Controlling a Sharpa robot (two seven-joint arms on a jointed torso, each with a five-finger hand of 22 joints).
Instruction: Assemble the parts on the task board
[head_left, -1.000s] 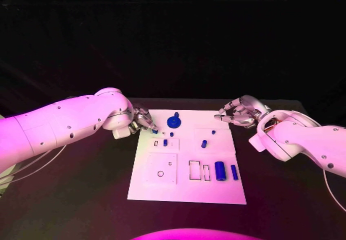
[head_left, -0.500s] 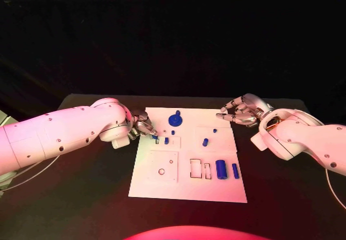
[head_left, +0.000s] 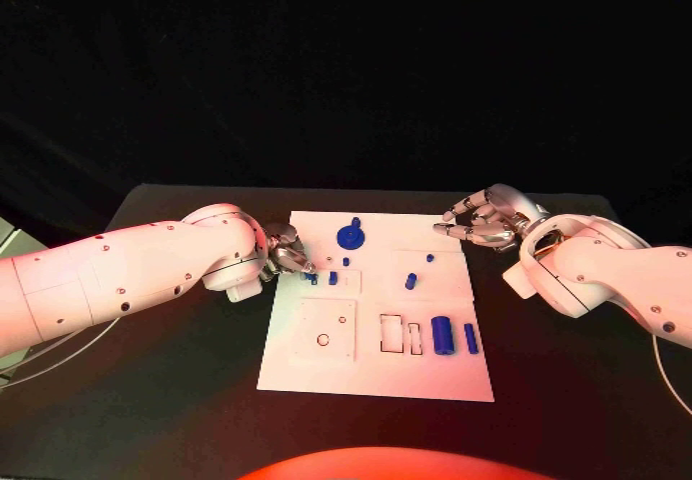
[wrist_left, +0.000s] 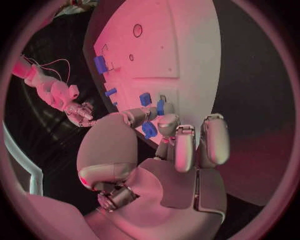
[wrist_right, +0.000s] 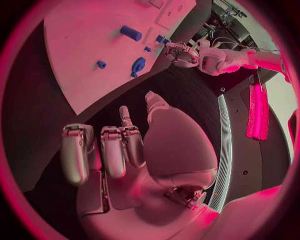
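The white task board (head_left: 378, 360) lies mid-table. My left hand (head_left: 286, 255) is at its left edge and pinches a small blue part (wrist_left: 149, 130) between thumb and fingers, just over the board beside two small blue pieces (wrist_left: 145, 98). On the board are a blue disc with a knob (head_left: 349, 237), short pegs (head_left: 411, 282), a thick blue cylinder (head_left: 443, 337) and a slim blue bar (head_left: 470, 339). My right hand (head_left: 480, 222) hovers off the board's far right corner, fingers apart and holding nothing; the right wrist view shows its fingers (wrist_right: 112, 150) bare.
The board has rectangular cut-outs (head_left: 391, 334) near its front and a round hole (head_left: 323, 340) in a square panel at the left. Black table (head_left: 173, 380) surrounds the board on all sides.
The camera has shifted. Relative to the board, my left hand has moved a little nearer along the left edge, taking the small blue part with it. The right hand has kept its place.
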